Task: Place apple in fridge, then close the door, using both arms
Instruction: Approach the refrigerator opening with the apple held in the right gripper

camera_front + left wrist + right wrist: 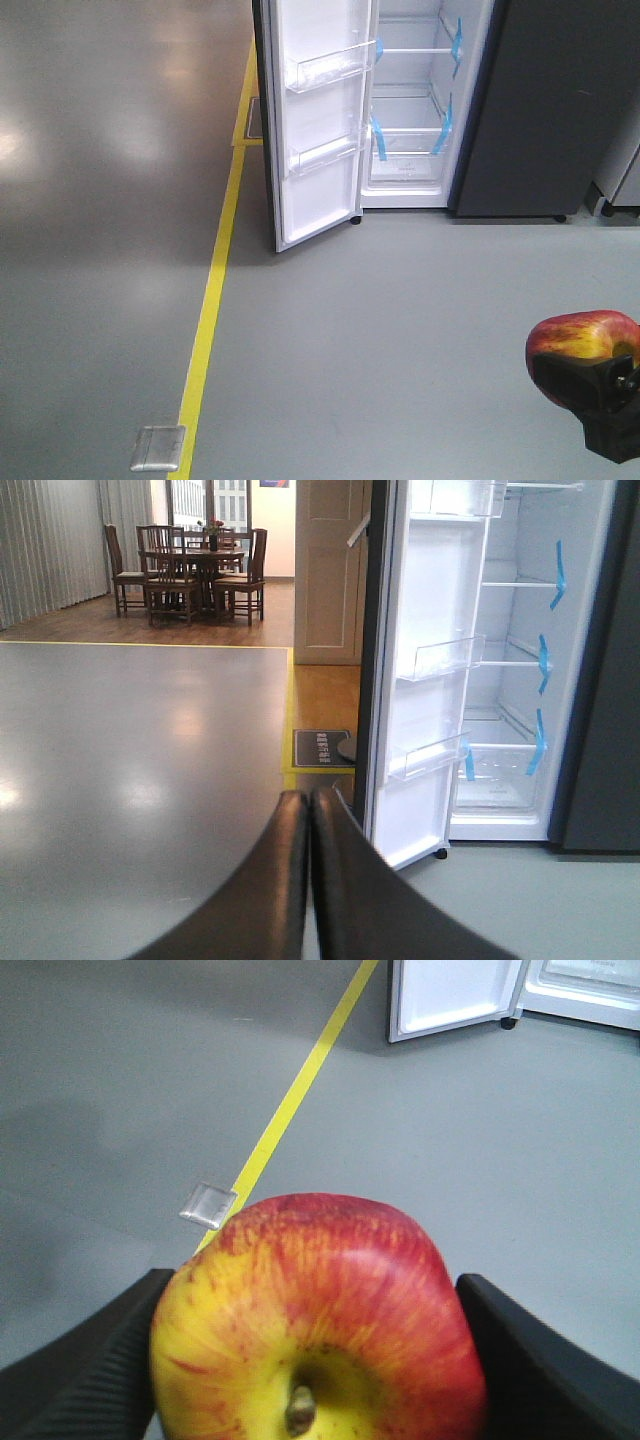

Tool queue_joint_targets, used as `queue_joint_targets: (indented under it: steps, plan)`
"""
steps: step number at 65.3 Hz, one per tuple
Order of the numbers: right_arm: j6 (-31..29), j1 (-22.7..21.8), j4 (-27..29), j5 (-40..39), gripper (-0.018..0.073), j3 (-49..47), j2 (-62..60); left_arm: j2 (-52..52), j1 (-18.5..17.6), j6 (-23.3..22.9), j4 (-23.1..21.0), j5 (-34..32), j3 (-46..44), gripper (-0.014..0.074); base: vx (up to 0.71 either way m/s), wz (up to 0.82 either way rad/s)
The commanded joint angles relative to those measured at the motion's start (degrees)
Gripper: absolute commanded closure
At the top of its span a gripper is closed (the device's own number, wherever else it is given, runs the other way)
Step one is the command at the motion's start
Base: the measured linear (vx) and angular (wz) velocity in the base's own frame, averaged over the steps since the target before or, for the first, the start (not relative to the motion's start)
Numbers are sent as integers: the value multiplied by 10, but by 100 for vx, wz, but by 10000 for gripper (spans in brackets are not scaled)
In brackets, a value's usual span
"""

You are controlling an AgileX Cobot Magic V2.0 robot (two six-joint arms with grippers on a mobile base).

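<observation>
Bare grey floor (380,330) separates the right gripper (315,1360), closed around the apple (320,1280), from the fridge (410,170), whose white compartment is open to the front. The door (315,190) stands wide at the left of the opening, its clear bins (330,65) jutting from the inner face, while a dark grey panel (560,110) bounds the right side. Inside, glass shelves (415,50) edged with blue tape (455,40) split the room into stacked bays; a yellow line (210,300) and a metal plate (158,447) lie flat on the floor at the left.
</observation>
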Motion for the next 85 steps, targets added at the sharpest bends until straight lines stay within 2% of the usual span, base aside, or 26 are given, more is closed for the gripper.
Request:
queue_joint_targets:
  steps: [1,85]
  plan:
    - [-4,-1,8,-37,397,-15,-1,-9,-3,-3,-4,-44,16,602,24,1]
    - [-4,-1,8,-37,397,-15,-1,-9,-3,-3,-4,-44,16,602,20,-2]
